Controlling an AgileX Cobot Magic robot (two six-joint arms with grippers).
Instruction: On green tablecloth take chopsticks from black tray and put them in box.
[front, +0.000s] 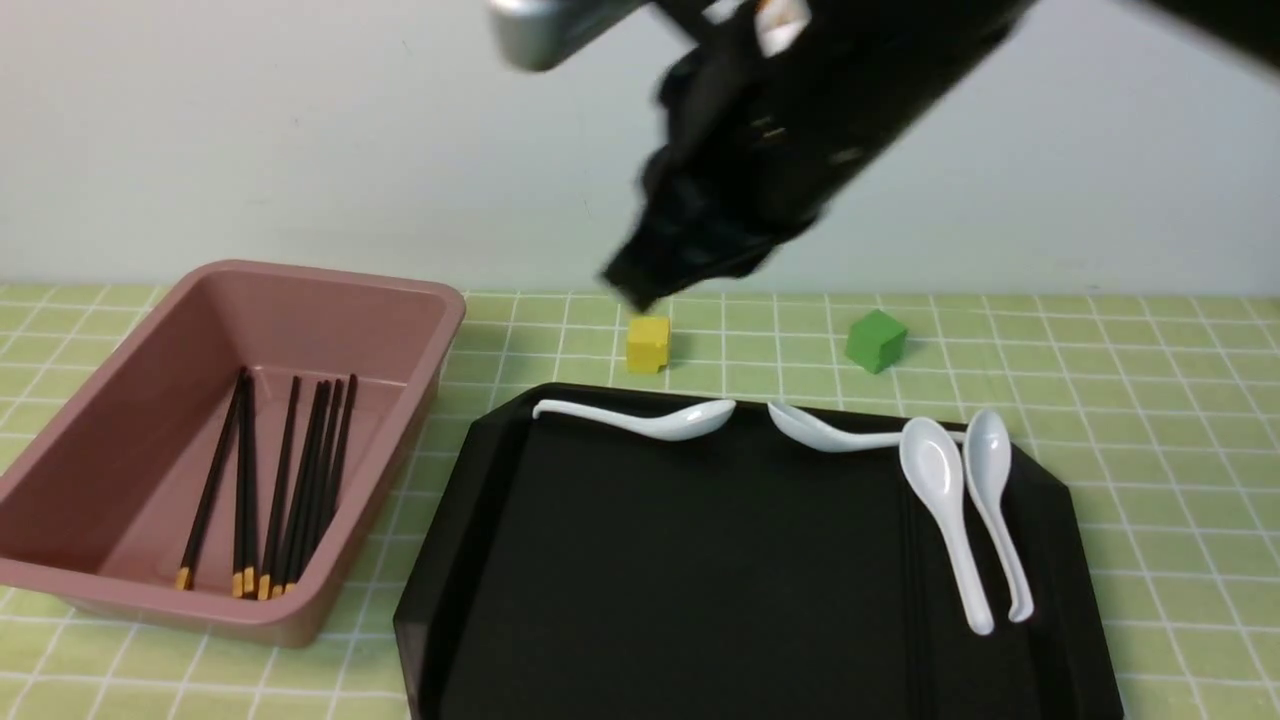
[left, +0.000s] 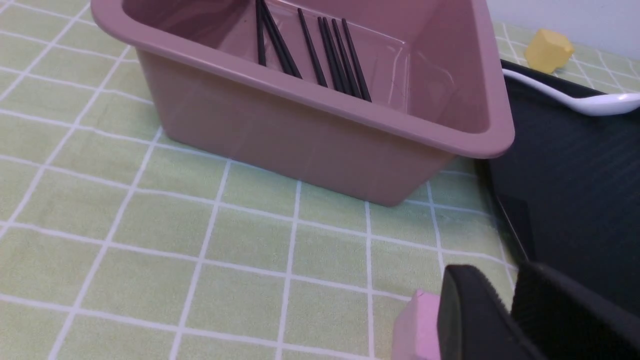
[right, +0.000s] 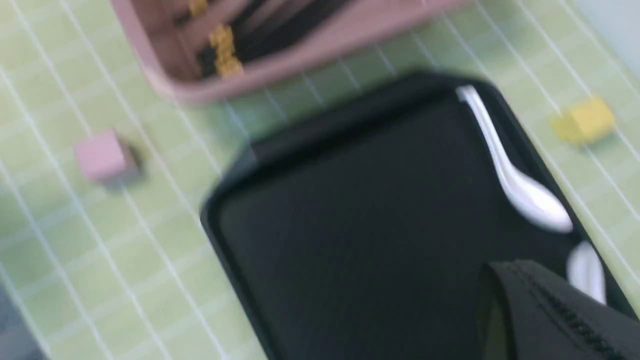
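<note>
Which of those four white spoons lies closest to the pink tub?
The leftmost spoon, along the black tray's far rim, handle tip toward the pink tub; the other three lie farther right.

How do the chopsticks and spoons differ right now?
Place: most chopsticks lie in the box, two on the tray; the spoons lie on the tray.
Look: the chopsticks are thin black sticks with yellow-orange ends; the spoons are white with wide bowls.
Layout: the chopsticks in the box sit bunched and roughly parallel; the spoons are split, two along the far rim and two side by side at the right.
Shared: similar length, all lying down.
</note>
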